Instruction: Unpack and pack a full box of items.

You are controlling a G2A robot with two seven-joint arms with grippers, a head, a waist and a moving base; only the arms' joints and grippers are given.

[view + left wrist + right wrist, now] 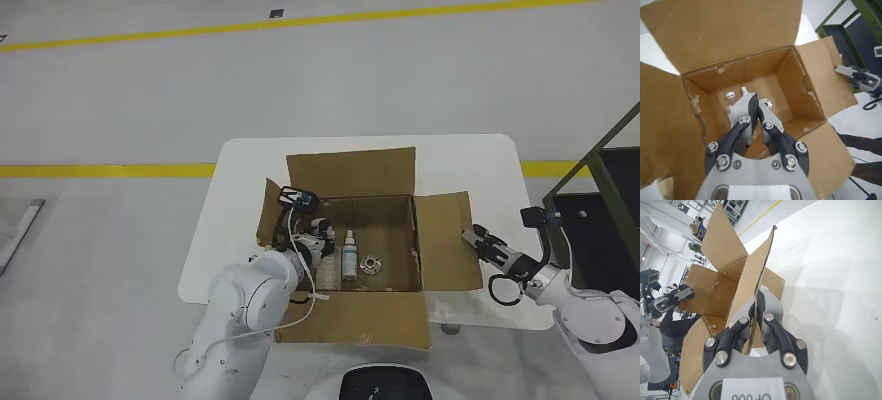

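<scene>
An open cardboard box [385, 235] stands mid-table with its flaps spread. On its floor lie a white spray bottle [349, 255], a clear bottle [328, 268] and a round metal part [371, 265]. The left wrist view shows them as the clear bottle [730, 97], the spray bottle [744, 90] and the metal part [767, 102]. My left gripper [755, 101] hangs shut above them, over the box's left side [320, 235], nothing visible between its fingers. My right gripper [756, 303] is shut on the edge of the right flap [761, 272], at the box's right side [474, 238].
The white table [470, 165] has bare room behind and to the right of the box. A dark green-framed rack [600, 195] stands just past the table's right edge. The near flap [360, 318] hangs over the front edge.
</scene>
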